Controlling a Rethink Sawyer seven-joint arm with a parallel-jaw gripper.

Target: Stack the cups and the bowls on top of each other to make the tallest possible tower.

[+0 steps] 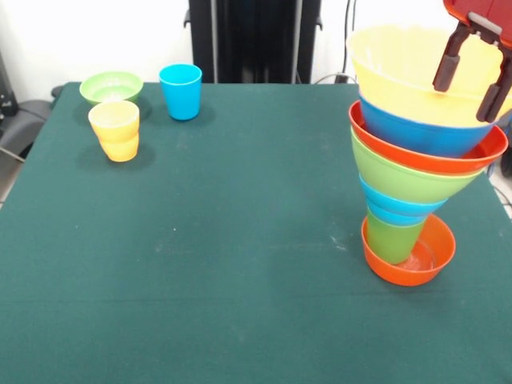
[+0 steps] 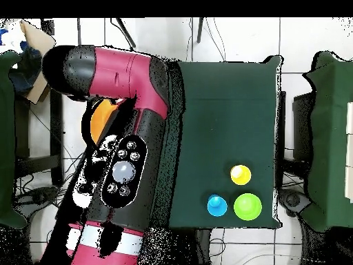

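At the table's right in the front view stands the tower (image 1: pixel 416 160). An orange bowl (image 1: pixel 408 260) is lowest, then a green cup (image 1: pixel 394 238), then blue, green, red-orange and blue bowls that widen upward, with a big yellow bowl (image 1: pixel 400 68) on top. My gripper (image 1: pixel 470 84) hangs over the yellow bowl's right side, open, one dark finger (image 1: pixel 446 68) over the bowl's inside and the other by its right rim. At far left stand a blue cup (image 1: pixel 181 91), a yellow-orange cup (image 1: pixel 114 130) and a small green bowl (image 1: pixel 111 86). In the overhead view my arm (image 2: pixel 124 138) hides the tower and gripper.
The dark green table (image 1: pixel 240 240) runs wide between the tower and the loose pieces. Overhead, the yellow cup (image 2: pixel 240 174), blue cup (image 2: pixel 217 205) and green bowl (image 2: pixel 247 206) cluster near one table corner. A sliver of orange (image 2: pixel 102 116) shows beside the arm.
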